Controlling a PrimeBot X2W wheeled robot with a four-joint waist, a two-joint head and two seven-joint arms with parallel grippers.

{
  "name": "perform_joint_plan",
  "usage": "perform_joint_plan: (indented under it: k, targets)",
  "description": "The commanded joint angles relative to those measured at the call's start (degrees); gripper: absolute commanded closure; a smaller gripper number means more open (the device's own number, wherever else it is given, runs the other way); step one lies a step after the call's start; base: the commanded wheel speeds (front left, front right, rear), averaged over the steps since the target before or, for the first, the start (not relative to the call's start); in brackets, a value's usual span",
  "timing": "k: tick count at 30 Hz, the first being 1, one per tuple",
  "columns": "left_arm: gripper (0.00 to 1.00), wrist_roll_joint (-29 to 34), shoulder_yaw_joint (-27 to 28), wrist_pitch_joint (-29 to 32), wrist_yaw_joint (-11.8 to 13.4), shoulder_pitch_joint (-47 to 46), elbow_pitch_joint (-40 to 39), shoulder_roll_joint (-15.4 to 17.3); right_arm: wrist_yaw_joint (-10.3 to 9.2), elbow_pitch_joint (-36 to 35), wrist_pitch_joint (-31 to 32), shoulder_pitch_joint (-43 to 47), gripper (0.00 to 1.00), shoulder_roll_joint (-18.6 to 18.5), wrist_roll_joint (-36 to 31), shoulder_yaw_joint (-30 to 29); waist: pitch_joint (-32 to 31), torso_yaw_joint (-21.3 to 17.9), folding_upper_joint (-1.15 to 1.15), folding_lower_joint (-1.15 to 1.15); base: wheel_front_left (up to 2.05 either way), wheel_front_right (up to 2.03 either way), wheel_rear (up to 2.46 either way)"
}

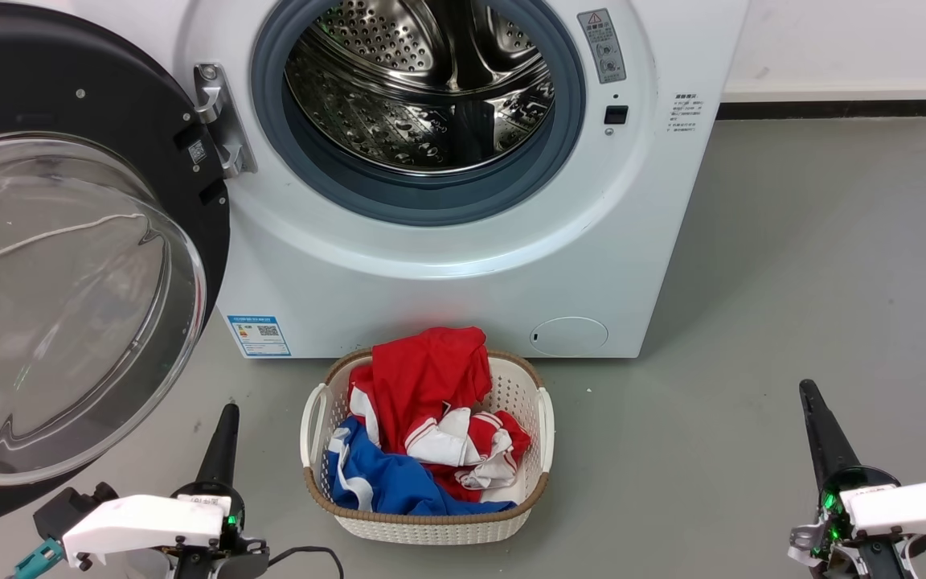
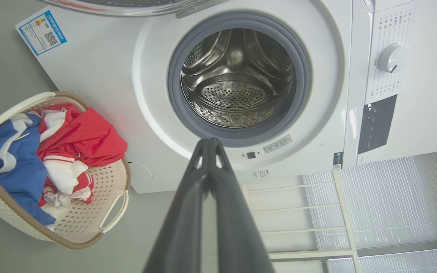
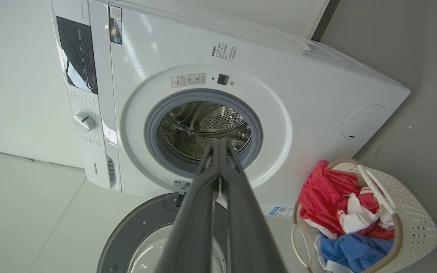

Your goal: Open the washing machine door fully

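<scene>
Grey floor bears the washing machine and a basket (cream, perforated).

The washing machine stands far; its door hangs open at its left. Nearer, just before the machine, a basket on the floor holds clothes.

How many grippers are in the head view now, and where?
2. The left gripper sits lower left, below the open washing machine door, left of the laundry basket; the right gripper sits lower right, over the floor. Both shut.
</scene>
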Motion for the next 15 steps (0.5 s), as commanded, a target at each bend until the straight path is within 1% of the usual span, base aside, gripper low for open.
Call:
perform_joint_plan:
  k: [1,15]
  targets:
    - [1.00,-1.03,0.17,0.28,-0.30,-1.10,-0.05,0.11,0.02,0.03,0.31,-1.19,1.00,-0.28,1.08,-0.14,0.00,0.00,0.00,0.00,0.00,0.00,0.00]
    - [1.00,-7.91,0.64,1.99,-0.95,-1.94,0.61,0.12,0.02,1.35,2.11,-2.58,1.00,-0.09,7.48,-0.75,-0.02,-0.02,0.00,0.00,0.00,0.00,0.00]
